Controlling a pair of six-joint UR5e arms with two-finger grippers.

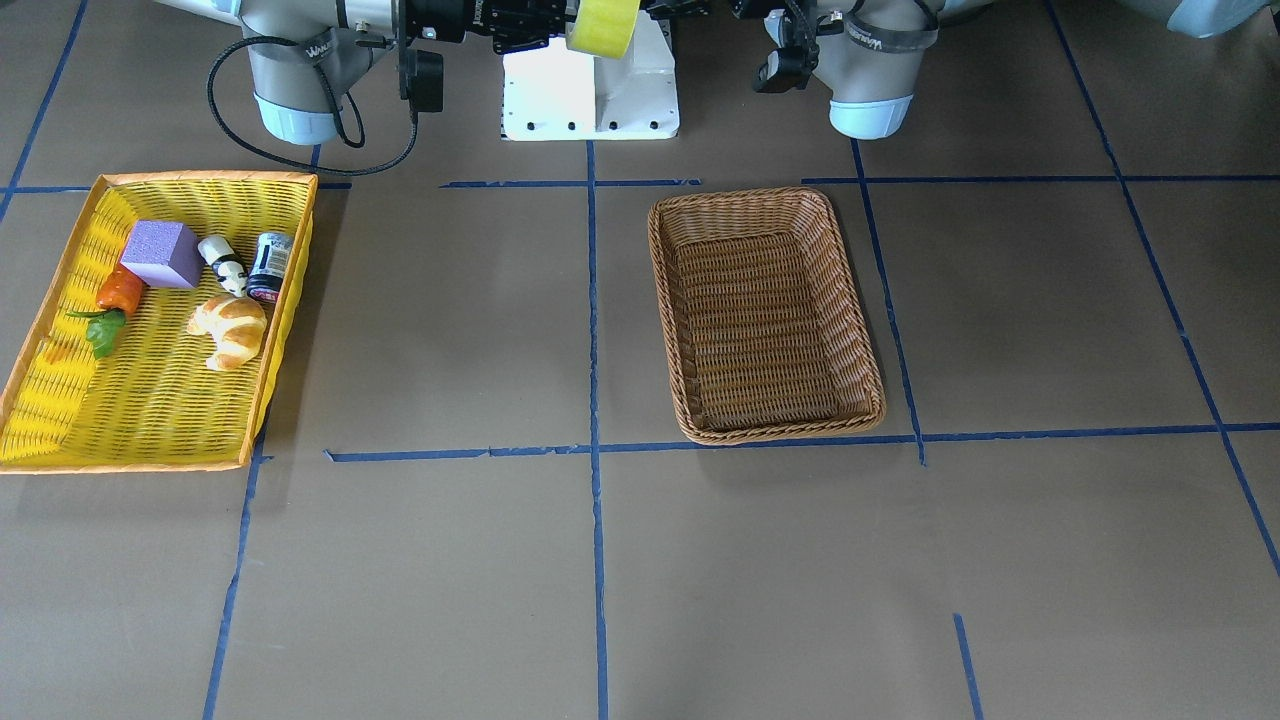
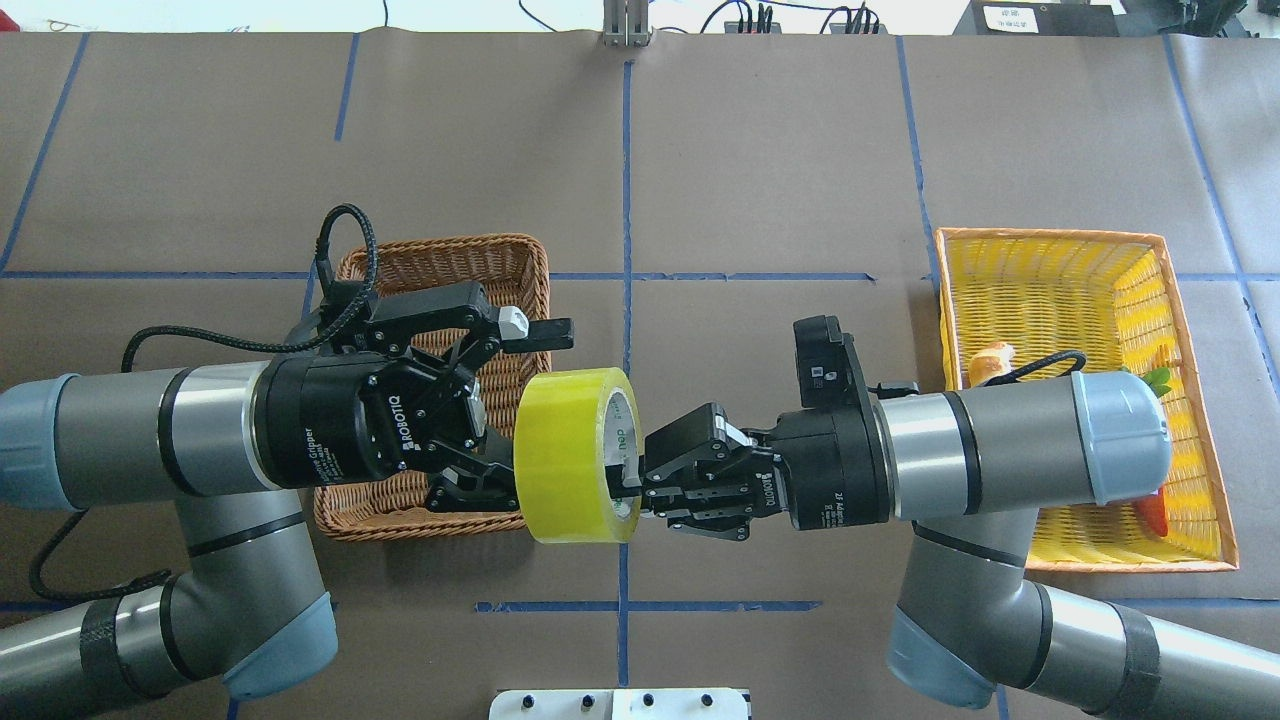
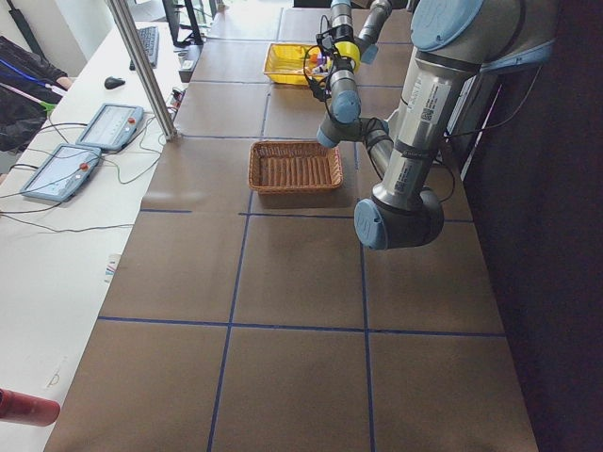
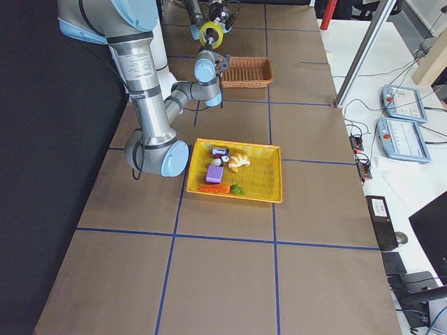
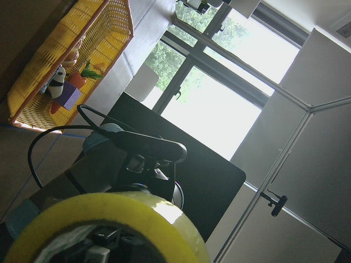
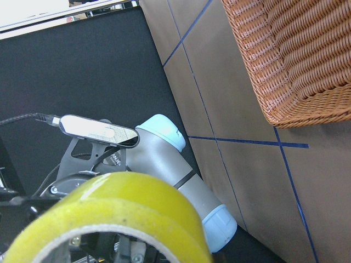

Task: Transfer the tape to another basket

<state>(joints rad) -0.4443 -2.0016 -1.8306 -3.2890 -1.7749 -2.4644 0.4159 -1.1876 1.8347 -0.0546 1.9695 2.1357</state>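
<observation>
The yellow tape (image 2: 570,455) hangs in the air between both grippers, over the table just right of the brown wicker basket (image 2: 450,262). My right gripper (image 2: 632,478) is shut on the roll's wall at its white core. My left gripper (image 2: 530,415) is open, one finger above the roll and one at its lower left edge. In the front view the tape (image 1: 603,25) is at the top edge, and the brown basket (image 1: 765,315) holds nothing. The tape fills the bottom of the left wrist view (image 5: 109,224) and of the right wrist view (image 6: 109,213).
The yellow orange-rimmed basket (image 1: 60,290) holds a purple block (image 1: 162,253), a croissant (image 1: 230,330), a carrot (image 1: 118,292), a panda figure (image 1: 225,266) and a small jar (image 1: 270,265). The white robot base (image 1: 590,95) stands at the table's edge.
</observation>
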